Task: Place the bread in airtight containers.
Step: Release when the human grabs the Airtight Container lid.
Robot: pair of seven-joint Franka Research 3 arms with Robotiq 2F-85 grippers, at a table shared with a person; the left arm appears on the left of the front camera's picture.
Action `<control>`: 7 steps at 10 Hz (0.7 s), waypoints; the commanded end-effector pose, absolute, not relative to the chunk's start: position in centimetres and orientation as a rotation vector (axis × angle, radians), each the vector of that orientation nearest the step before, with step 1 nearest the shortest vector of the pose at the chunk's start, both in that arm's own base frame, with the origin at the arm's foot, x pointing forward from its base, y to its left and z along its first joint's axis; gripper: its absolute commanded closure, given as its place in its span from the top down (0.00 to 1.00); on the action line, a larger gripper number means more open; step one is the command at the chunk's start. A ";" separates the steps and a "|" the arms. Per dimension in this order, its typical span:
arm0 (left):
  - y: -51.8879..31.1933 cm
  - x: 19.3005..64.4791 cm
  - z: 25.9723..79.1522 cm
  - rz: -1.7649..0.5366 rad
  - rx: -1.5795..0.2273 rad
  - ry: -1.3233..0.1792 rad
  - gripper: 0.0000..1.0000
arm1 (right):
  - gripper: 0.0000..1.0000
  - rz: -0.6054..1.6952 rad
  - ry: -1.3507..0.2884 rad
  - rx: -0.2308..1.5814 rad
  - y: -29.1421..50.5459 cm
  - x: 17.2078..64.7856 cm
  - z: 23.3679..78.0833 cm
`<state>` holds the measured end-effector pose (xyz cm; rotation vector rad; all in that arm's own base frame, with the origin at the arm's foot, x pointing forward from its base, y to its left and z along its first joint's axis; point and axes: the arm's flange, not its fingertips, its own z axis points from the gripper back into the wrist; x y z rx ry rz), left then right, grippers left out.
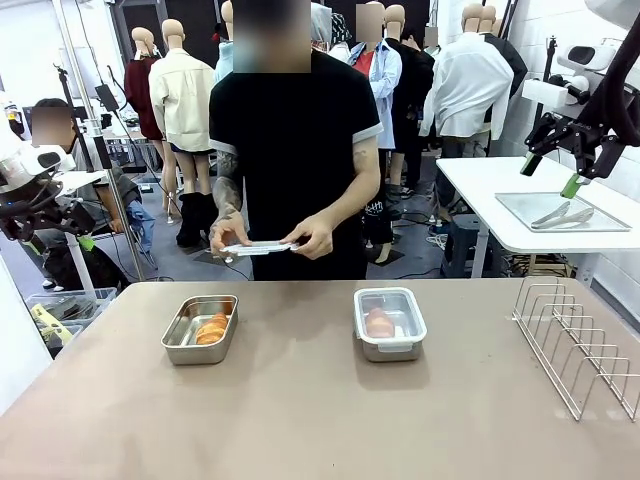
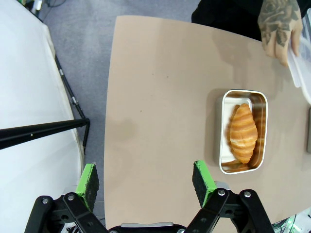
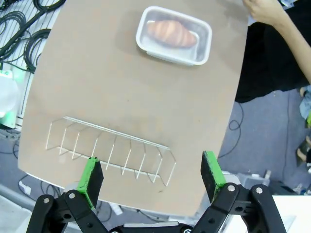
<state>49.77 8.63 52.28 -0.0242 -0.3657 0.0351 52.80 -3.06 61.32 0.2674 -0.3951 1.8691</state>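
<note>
Two tins sit on the tan table, well apart, each with one croissant inside. No brand, label or writing can be read on any of them. In the front view the left tin is uncovered, its croissant lying bare, while the right tin has a clear lid clipped on and its croissant shows through the plastic. A person stands at the far side of the table holding the second lid flat between both hands, one hand at one end and the other hand at the other, above the table edge and clear of the open tin. A wire rack stands on the table toward the robot's right. Both arms are raised off to the sides: the left gripper hangs beyond the left edge, the right gripper high above a neighbouring white table. The left wrist view looks straight down on the open tin, showing the croissant's ridges and a tattooed hand at the far table edge, which the front view does not give so plainly; the left fingers are spread wide and empty. The right wrist view looks down on the lidded tin and the rack's row of loops, with the right fingers likewise spread wide, grasping nothing.
</note>
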 end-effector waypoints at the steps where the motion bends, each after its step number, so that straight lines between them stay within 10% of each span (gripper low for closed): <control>1: 8.7 49.7 52.5 0.041 -0.023 -0.369 1.00 | 1.00 1.867 -0.401 0.268 -3.0 52.5 60.9; 7: 8.7 49.7 52.5 0.041 -0.023 -0.369 1.00 | 1.00 1.867 -0.401 0.268 -3.0 52.5 60.9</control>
